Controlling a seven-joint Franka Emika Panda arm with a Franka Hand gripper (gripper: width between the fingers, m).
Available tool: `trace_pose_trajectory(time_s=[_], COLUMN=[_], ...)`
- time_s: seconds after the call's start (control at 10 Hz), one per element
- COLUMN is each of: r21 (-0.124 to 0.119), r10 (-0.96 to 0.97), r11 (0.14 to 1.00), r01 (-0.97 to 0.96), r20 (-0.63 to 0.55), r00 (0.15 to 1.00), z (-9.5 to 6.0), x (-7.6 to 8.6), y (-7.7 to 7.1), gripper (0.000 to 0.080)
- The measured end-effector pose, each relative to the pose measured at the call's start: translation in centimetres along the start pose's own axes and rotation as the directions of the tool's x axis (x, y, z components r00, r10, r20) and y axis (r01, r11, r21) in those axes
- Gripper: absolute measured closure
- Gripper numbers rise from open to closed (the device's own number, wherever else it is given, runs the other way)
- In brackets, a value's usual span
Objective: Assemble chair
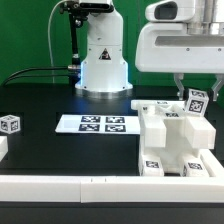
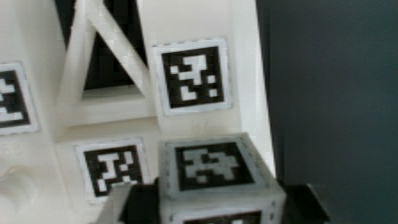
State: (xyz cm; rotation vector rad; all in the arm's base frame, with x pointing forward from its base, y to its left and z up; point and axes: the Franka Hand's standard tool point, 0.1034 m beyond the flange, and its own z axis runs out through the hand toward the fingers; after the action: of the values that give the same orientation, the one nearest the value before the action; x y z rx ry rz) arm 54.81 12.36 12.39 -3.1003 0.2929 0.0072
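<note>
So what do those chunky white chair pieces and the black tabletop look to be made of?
Chunky white chair pieces: likely hard moulded plastic, smooth matte finish; uniform white, thick crisp-edged blocks, flat printed tags on faces. Black tabletop: dull, no glare; material unclear, maybe cloth or matte board.

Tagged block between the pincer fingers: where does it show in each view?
Exterior view: the tagged block is at the exterior view's right, atop the chair parts, just under the pincer.
Wrist view: the tagged block is close up, between the dark fingers.
Shared landmark: the pincer flanking it.
</note>
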Motion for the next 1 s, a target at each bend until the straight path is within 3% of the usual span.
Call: trace_pose_trajectory(time_s=[0.6,0.8,1.0], r21=[0.004,0.028,0.033], r10=[0.436,0.6,0.742], r11=[0.9,0.8,0.669], r01=[-0.436,-0.599,-0.742], r20=[-0.001,-0.007,0.004], r00=[0.9,0.8,0.67], z=[0.01,0.03,0.03], x=[0.04,0.34,0.47], y=[0.0,0.19,0.31], gripper=[0.0514,0.0514,0.0514])
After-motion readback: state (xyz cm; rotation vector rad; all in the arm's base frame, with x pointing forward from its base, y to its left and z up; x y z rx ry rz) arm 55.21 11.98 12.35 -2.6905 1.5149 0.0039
